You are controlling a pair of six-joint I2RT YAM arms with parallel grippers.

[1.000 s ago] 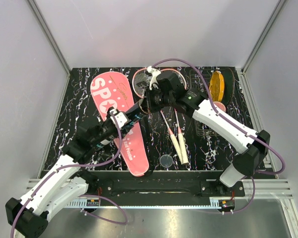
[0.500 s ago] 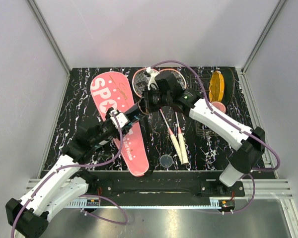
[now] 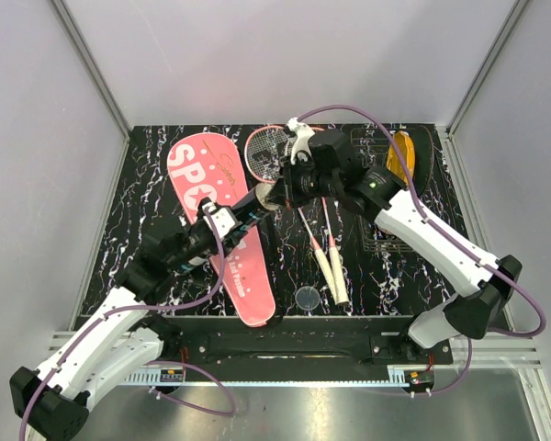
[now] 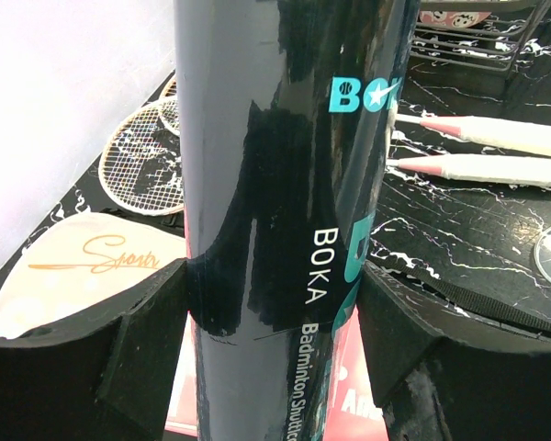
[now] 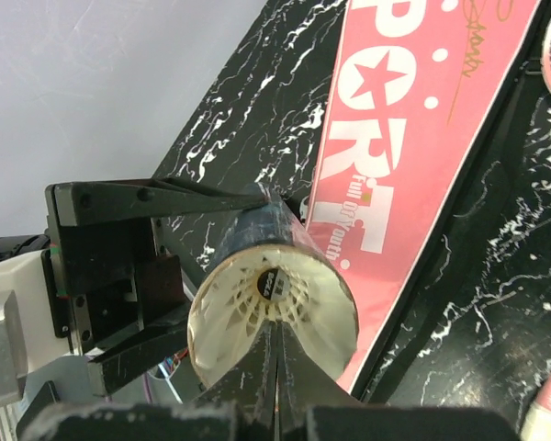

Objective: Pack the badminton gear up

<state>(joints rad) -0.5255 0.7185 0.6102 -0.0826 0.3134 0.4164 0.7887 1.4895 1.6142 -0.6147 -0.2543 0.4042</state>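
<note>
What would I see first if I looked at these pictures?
Most likely the big black tube lettered BOKA, clamped in the left hand over the middle of the table. In its open mouth sits a white feather shuttlecock, with the right hand closed right in front of it. Next comes the long pink SPORT cover lying flat on the left, with two pink rackets beside it.
</note>
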